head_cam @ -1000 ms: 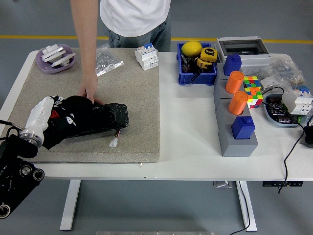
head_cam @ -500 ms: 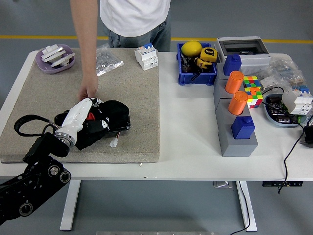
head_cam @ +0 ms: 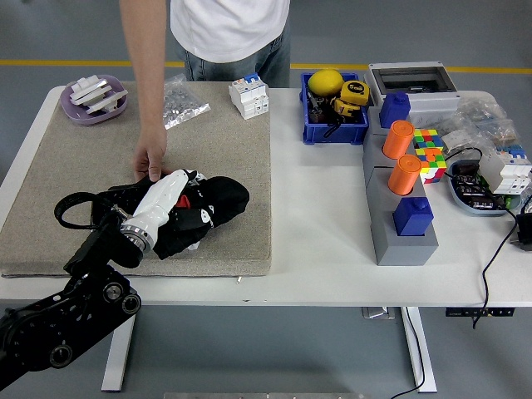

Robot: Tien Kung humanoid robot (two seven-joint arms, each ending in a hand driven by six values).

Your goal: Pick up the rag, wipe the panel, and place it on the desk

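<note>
Since one second ago, my left hand [head_cam: 166,202] is sliding to the right along the panel [head_cam: 116,199], and the black rag [head_cam: 212,202] is travelling with it toward the panel's right end. I am holding the hand nearly sideways, the rag pinched between my fingers, because the wipe needs the rag carried along the whole length. Now the rag is covering the right end of the panel and bunching a little past it, on the beige mat [head_cam: 224,141]. Only the left part of the panel is showing, dark, behind my wrist.

At the far side a person's hand [head_cam: 151,158] is resting on the panel's far edge, just beside my fingers; I judge it is holding the panel so my stroke is not pushing it away. A small white connector, seen before near the panel, is now partly hidden under the rag.

My right hand is not in the picture.

Farther out, a purple dish [head_cam: 94,98] is sitting at the mat's far left corner, and a white circuit breaker [head_cam: 248,95] at its far right. I think the wiping is nearly finishing; placing the rag on the desk is remaining.
</note>
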